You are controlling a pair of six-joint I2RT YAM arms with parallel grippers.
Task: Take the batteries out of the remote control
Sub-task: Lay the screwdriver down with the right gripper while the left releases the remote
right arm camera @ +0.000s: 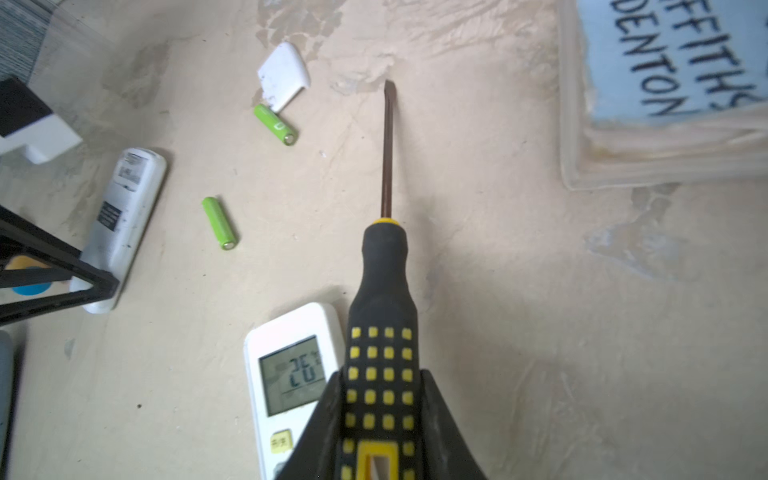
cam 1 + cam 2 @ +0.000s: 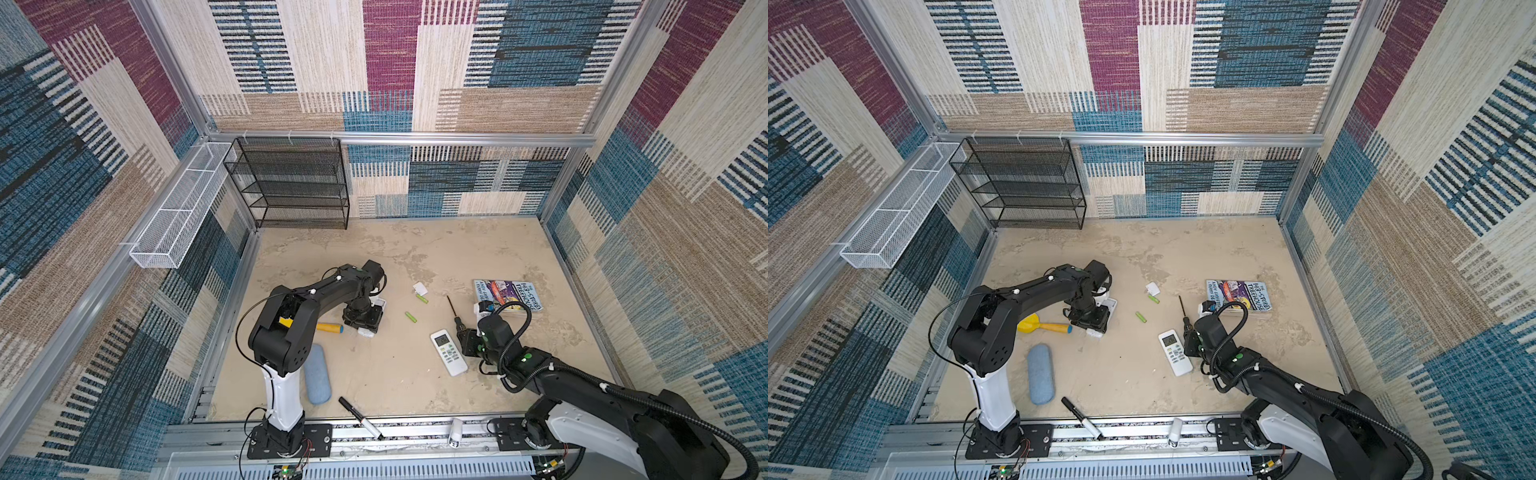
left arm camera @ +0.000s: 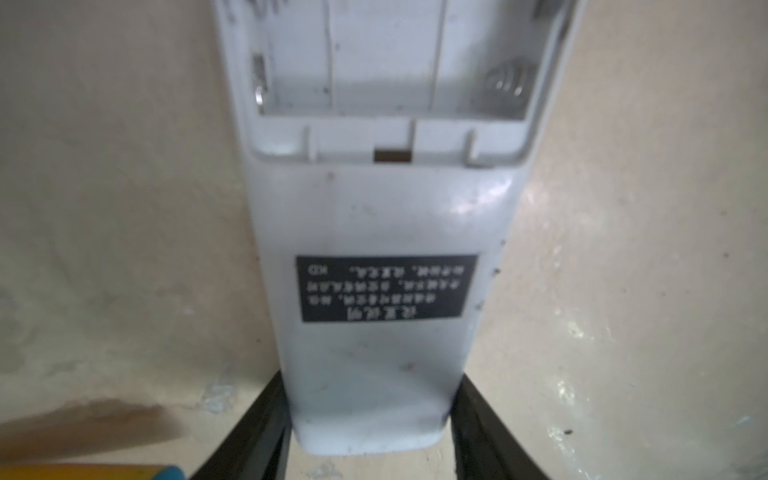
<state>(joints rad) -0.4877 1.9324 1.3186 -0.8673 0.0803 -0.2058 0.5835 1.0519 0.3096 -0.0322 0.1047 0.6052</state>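
- In both top views, the far green battery (image 2: 422,298) lies on the table (image 2: 374,374) just beside a white battery cover (image 2: 420,288). The near green battery (image 2: 411,317) lies apart from it. The left gripper (image 2: 365,320) is down over a face-down remote (image 2: 368,332). The right gripper (image 2: 465,336) is just beside a second remote (image 2: 449,352), which lies face up.
- In the left wrist view, black fingers (image 3: 253,432) pinch the face-down remote's end from both sides. Its battery bay (image 3: 386,62) is open and empty.
- In the right wrist view, the fingers (image 1: 324,415) clamp a screwdriver (image 1: 384,291) by its handle. Both green batteries lie clear of it. No yellow batteries show, and the second remote's back is hidden.
- The batteries look light, stiff and smooth, so they would likely roll; pinch one across the middle of its barrel. The second remote looks like rigid plastic; grip it by its long edges.
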